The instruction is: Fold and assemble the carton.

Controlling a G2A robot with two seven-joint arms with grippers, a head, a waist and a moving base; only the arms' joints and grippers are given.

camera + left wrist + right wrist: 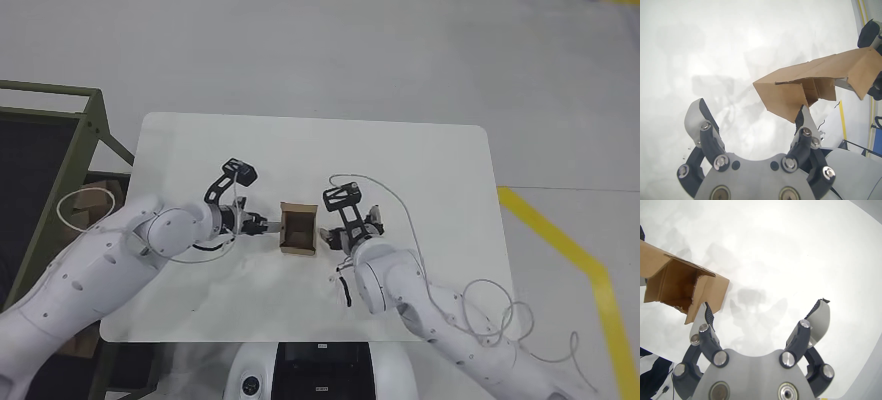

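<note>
A small brown carton [298, 227] stands in the middle of the white table [420, 160], its mouth facing up with the flaps unfolded. My left gripper [264, 226] is at one side wall, open; in the left wrist view the left gripper [753, 115] has one fingertip [804, 113] touching the edge of the carton [783, 94], the other off it. My right gripper [331, 238] is at the opposite side, also open. In the right wrist view the right gripper [763, 310] has one finger [708, 313] against a flap of the carton [711, 291], with nothing between the fingers.
A green-framed cart [70, 120] stands off the table's left edge, with a white cable loop [75, 200] beside it. Yellow floor tape [560, 240] runs to the right. Bare table surface lies all around the carton.
</note>
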